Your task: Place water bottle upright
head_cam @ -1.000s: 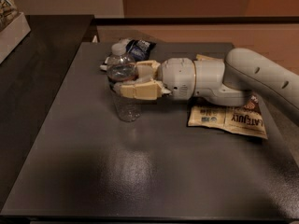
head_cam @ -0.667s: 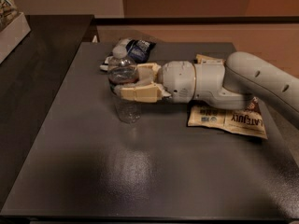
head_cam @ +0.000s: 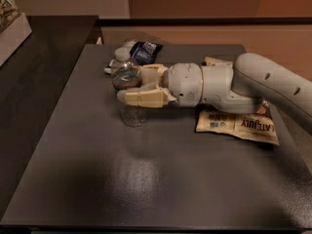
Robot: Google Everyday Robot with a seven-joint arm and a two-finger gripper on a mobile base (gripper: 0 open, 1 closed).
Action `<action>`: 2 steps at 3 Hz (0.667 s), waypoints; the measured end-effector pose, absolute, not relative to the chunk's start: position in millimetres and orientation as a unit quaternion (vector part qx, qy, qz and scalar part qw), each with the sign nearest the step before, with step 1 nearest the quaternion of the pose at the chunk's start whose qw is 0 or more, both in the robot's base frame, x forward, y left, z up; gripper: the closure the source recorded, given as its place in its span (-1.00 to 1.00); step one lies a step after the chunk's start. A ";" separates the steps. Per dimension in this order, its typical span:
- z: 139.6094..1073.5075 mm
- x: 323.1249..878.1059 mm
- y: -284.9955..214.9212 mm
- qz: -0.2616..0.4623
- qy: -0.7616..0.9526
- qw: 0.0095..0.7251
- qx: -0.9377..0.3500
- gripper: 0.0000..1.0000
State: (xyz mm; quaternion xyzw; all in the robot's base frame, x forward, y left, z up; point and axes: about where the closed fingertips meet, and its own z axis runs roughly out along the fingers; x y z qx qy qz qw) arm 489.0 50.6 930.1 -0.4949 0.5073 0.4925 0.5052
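Spanning the foreground, the dark grey table [head_cam: 146,189] shows a dull patch of glare on its near surface. Farther in, on the right, a beige snack packet [head_cam: 243,126] with dark lettering lies flat, its far edge hidden under the white arm [head_cam: 273,79]. The arm enters from the right edge and runs leftward, low over the table, ending in a rounded white wrist housing.

The gripper [head_cam: 130,84] is at centre-left of the table, held horizontally. Its two cream fingers [head_cam: 144,97] are opening around the water bottle [head_cam: 127,77] — one across the near side, the other at the far side — at about mid-height. The water bottle stands upright: its clear ribbed base appears to rest on the table below the near finger, and its white cap [head_cam: 122,54] is on top, above the gripper.

Just behind the bottle, a dark blue snack bag [head_cam: 145,51] lies near the table's far-left corner. To the left, a darker counter [head_cam: 44,62] adjoins the table.
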 end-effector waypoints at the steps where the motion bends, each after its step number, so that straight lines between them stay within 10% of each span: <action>1: 931.1 487.9 52.9 0.493 0.506 0.504 -0.497 -1.00; 2: 931.2 487.8 53.0 0.493 0.506 0.504 -0.497 -1.00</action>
